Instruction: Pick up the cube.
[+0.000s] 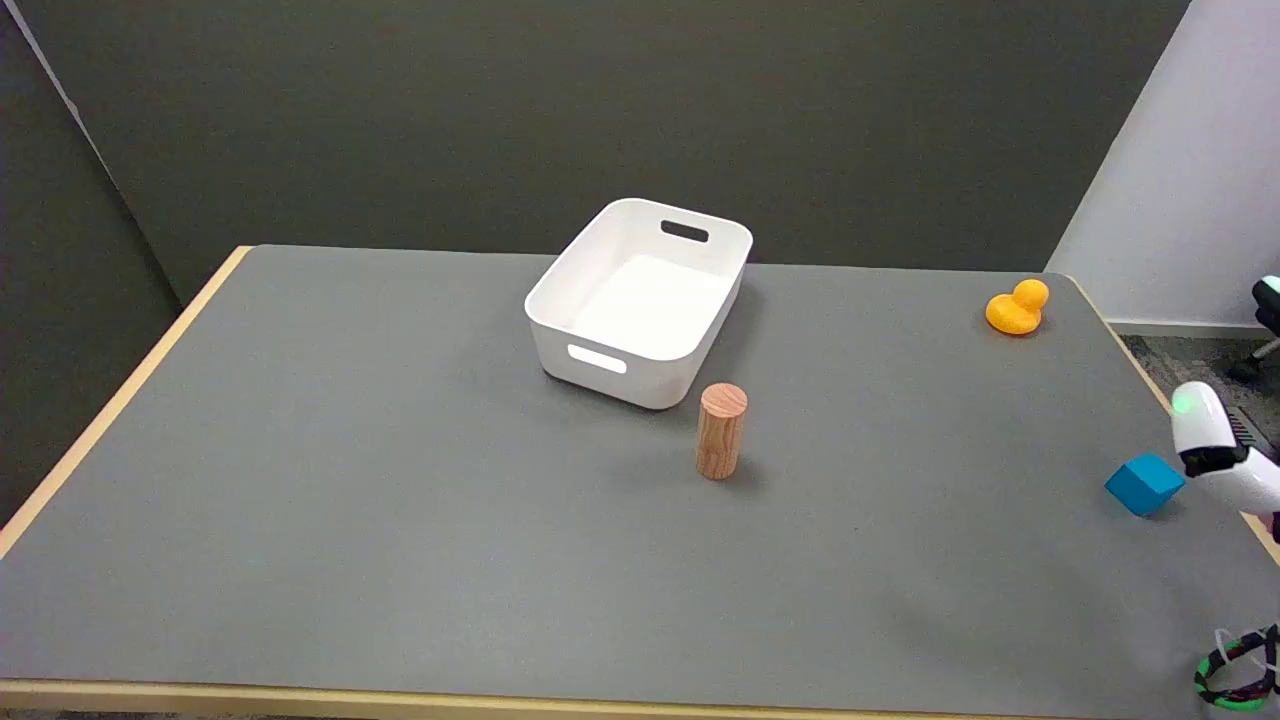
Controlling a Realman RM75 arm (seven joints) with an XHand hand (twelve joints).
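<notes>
Right arm (1215, 445) entering at table's right edge, hand out of view so finger state cannot be told, one blue cube (1144, 484) just beside the arm near that edge, one wooden cylinder (721, 430), one white bin (640, 300), one yellow duck (1017, 307), bare grey table (400, 500) to the left.
</notes>
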